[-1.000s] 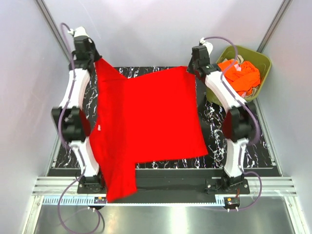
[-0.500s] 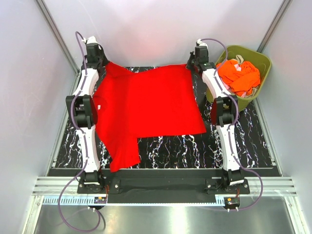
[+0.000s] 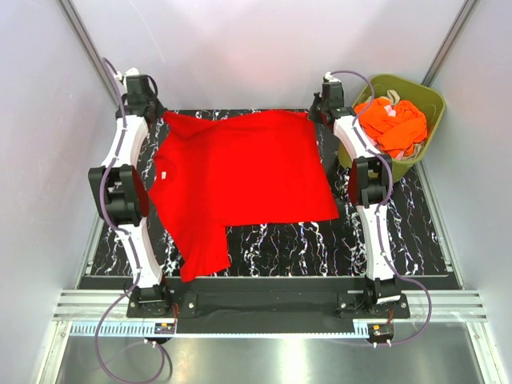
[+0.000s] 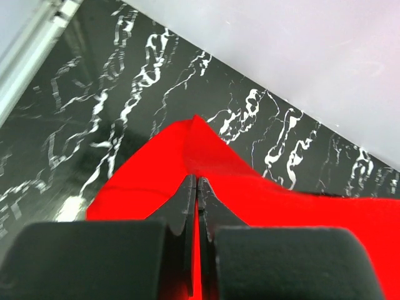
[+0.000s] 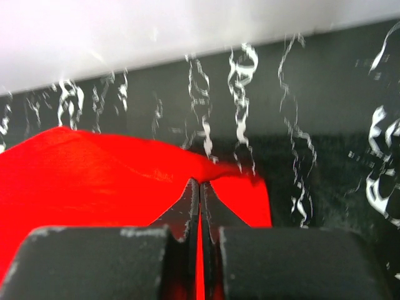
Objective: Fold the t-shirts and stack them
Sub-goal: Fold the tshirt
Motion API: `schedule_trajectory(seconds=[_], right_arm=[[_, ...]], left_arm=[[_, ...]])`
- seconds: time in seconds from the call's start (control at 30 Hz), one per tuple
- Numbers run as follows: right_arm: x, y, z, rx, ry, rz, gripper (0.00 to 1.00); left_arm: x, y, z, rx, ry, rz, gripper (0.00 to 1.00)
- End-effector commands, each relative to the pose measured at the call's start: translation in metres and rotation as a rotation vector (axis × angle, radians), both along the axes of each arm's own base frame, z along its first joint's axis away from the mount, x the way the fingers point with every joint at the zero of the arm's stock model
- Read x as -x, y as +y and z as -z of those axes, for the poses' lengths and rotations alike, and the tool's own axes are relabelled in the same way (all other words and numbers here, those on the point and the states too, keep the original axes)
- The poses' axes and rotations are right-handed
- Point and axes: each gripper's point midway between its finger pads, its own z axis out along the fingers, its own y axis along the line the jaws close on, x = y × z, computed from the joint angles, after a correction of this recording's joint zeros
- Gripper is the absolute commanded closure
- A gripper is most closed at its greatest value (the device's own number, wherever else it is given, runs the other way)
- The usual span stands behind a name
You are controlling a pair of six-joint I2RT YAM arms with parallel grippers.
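A bright red t-shirt (image 3: 240, 180) lies partly spread over the black marbled table (image 3: 400, 240), with one sleeve reaching toward the near edge at the left. At the shirt's far left corner my left gripper (image 3: 158, 114) is shut on the red cloth (image 4: 206, 156); in the left wrist view (image 4: 196, 181) a fold of it is pinched between the closed fingers. My right gripper (image 3: 316, 114) is shut on the far right corner; the right wrist view (image 5: 200, 183) shows red cloth (image 5: 94, 181) caught between its fingers. More t-shirts, orange (image 3: 392, 124), are heaped in the bin.
An olive-green plastic bin (image 3: 428, 100) stands at the back right, beside the right arm. Grey walls close in the table on three sides. A metal rail (image 3: 264, 308) with both arm bases runs along the near edge.
Both arms have lowered the red shirt, which hung lifted and draped over the near edge a second ago. Its near part now lies spread on the table.
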Motion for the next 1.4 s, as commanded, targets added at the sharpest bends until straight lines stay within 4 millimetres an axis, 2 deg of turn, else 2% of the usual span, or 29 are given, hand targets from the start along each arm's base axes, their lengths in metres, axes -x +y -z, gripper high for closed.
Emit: schedule_trajectory(seconds=[0.0, 0.07, 0.13, 0.3, 0.33, 0.37, 0.4, 0.43, 0.47, 0.5, 0.53, 0.57, 0.6, 0.63, 0.67, 0.7, 0.73, 0.87, 1.07, 1.37], right_arm=[[0.006, 0.01, -0.078, -0.054, -0.117, -0.033, 1.0], [0.012, 0.011, -0.075, -0.055, -0.1, -0.043, 1.0], [0.017, 0.009, -0.083, -0.05, -0.104, -0.043, 1.0], [0.039, 0.008, -0.081, -0.055, -0.055, -0.045, 1.0], [0.043, 0.008, -0.081, -0.058, -0.048, -0.048, 1.0], [0.049, 0.007, -0.071, -0.059, -0.018, -0.047, 1.0], [0.054, 0.007, -0.079, -0.059, -0.026, -0.05, 1.0], [0.058, 0.005, -0.08, -0.058, -0.022, -0.047, 1.0], [0.065, 0.003, -0.07, -0.052, 0.006, -0.047, 1.0], [0.07, 0.002, -0.076, -0.048, 0.001, -0.048, 1.0], [0.073, 0.001, -0.075, -0.047, 0.006, -0.048, 1.0], [0.08, 0.001, -0.065, -0.038, 0.031, -0.05, 1.0], [0.085, 0.0, -0.072, -0.039, 0.024, -0.052, 1.0], [0.088, -0.001, -0.072, -0.039, 0.029, -0.052, 1.0], [0.095, -0.003, -0.064, -0.032, 0.05, -0.056, 1.0], [0.1, -0.003, -0.071, -0.032, 0.041, -0.057, 1.0], [0.102, -0.004, -0.069, -0.03, 0.043, -0.054, 1.0], [0.117, -0.007, -0.054, -0.026, 0.087, -0.053, 1.0], [0.129, -0.011, -0.047, -0.011, 0.102, -0.052, 1.0], [0.149, -0.017, -0.01, 0.027, 0.179, -0.052, 1.0]], left_arm=[[0.021, 0.006, -0.034, 0.03, -0.028, -0.025, 1.0], [0.03, 0.006, -0.032, 0.051, -0.004, -0.017, 1.0], [0.035, 0.004, -0.03, 0.06, 0.018, 0.004, 1.0], [0.054, -0.003, -0.01, 0.081, 0.125, 0.035, 1.0], [0.059, -0.004, 0.0, 0.089, 0.15, 0.037, 1.0], [0.063, -0.006, 0.004, 0.095, 0.162, 0.041, 1.0], [0.067, -0.008, 0.003, 0.098, 0.161, 0.044, 1.0], [0.072, -0.007, 0.012, 0.104, 0.183, 0.038, 1.0], [0.075, -0.009, 0.013, 0.107, 0.188, 0.041, 1.0], [0.079, -0.013, 0.008, 0.124, 0.182, 0.057, 1.0], [0.085, -0.016, 0.015, 0.141, 0.199, 0.059, 1.0], [0.089, -0.018, 0.015, 0.147, 0.204, 0.062, 1.0], [0.094, -0.018, 0.008, 0.151, 0.194, 0.059, 1.0], [0.1, -0.02, 0.013, 0.165, 0.213, 0.059, 1.0], [0.104, -0.02, 0.013, 0.169, 0.221, 0.057, 1.0], [0.108, -0.02, 0.012, 0.17, 0.223, 0.054, 1.0], [0.117, -0.02, 0.012, 0.172, 0.243, 0.048, 1.0], [0.139, -0.013, 0.017, 0.162, 0.276, 0.003, 1.0], [0.164, -0.011, 0.036, 0.181, 0.335, -0.01, 1.0], [0.195, -0.026, 0.068, 0.246, 0.425, 0.013, 1.0]])
